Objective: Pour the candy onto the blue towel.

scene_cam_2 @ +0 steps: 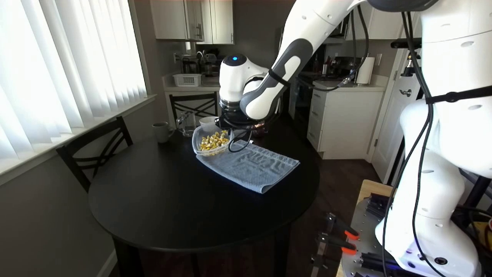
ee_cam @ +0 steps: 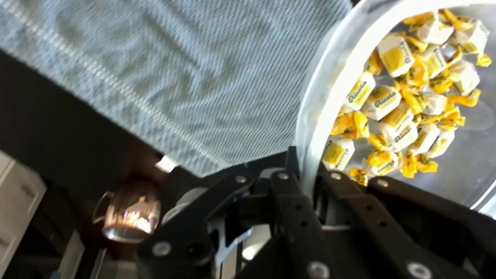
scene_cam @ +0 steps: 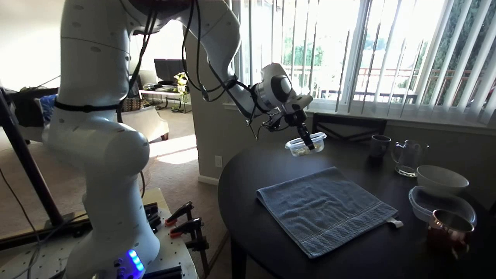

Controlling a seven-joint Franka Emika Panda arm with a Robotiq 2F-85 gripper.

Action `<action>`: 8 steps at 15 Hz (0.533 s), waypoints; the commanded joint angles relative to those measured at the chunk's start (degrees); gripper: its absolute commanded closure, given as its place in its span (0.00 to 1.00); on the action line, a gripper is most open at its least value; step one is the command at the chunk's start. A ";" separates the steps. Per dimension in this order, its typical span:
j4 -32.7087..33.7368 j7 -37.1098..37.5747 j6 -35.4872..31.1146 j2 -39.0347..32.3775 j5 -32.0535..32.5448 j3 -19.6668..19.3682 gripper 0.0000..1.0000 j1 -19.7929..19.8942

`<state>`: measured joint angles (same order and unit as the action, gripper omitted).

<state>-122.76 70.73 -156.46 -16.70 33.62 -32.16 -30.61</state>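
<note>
Gripper [ee_cam: 308,168] pinched tub [ee_cam: 331,95] at the rim, candy [ee_cam: 387,100] (yellow-wrapped) inside, just beside the fingers [ee_cam: 292,211]; towel [scene_cam: 329,209] lay lower

Rough, matt cloth towel [scene_cam: 325,209] — polished copper mug [ee_cam: 131,211]
Paper-wrapped Ricola candies [ee_cam: 383,102], smooth translucent plastic tub [ee_cam: 329,104] — clear glass beer mug [scene_cam: 411,155]

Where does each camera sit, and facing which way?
In an exterior view: camera beside the arm, facing the window; arm and claw show.
In an exterior view: camera across the table from kitchen cabinets, facing them; arm shows.
Wrist view: behind the claw, the only robot part visible, facing candy and blue towel.
Both exterior views share tub, candy and blue towel.
</note>
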 commanded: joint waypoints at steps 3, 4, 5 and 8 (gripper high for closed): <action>4.61 14.65 21.27 4.57 24.19 1.65 0.95 -2.88; 5.24 14.29 23.72 2.88 24.23 -4.99 0.95 -10.59; 6.44 16.76 29.73 4.29 29.58 6.43 0.96 -1.41; 9.54 17.30 41.74 1.72 35.92 16.55 0.95 4.72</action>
<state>-115.68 86.47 -123.62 -13.66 63.47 -25.08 -32.82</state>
